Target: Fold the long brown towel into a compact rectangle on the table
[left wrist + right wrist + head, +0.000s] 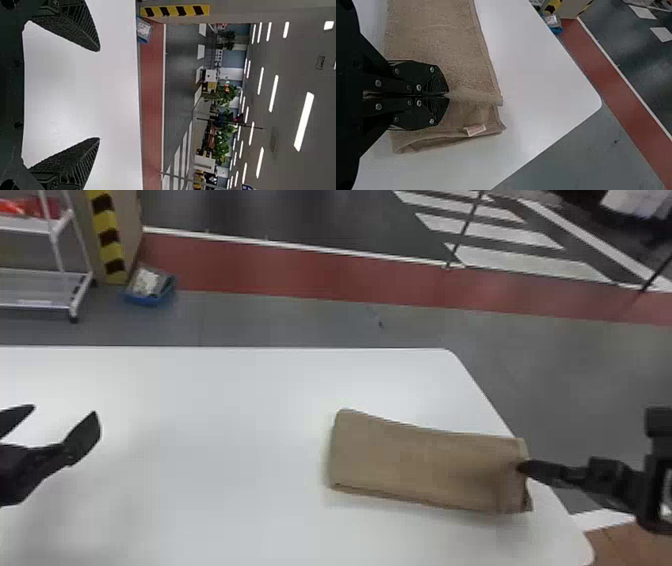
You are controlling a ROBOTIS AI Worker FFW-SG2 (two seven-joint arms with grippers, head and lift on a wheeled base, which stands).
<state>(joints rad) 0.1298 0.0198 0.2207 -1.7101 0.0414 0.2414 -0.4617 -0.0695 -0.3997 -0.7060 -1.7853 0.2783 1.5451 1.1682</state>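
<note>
While my black left gripper (64, 410) hangs, fingers apart, over the white table (225, 450), my black right gripper (447, 95) pinches the folded brown towel (420, 465) at the table's right; an uneven tug through that single grip could skew its layers.

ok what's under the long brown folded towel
The smooth white table shows beside the brown towel; whatever lies directly beneath its layers is covered and can't be seen.

Ceiling strips (304, 121) lit — soft glare across the table (210, 410).
</note>
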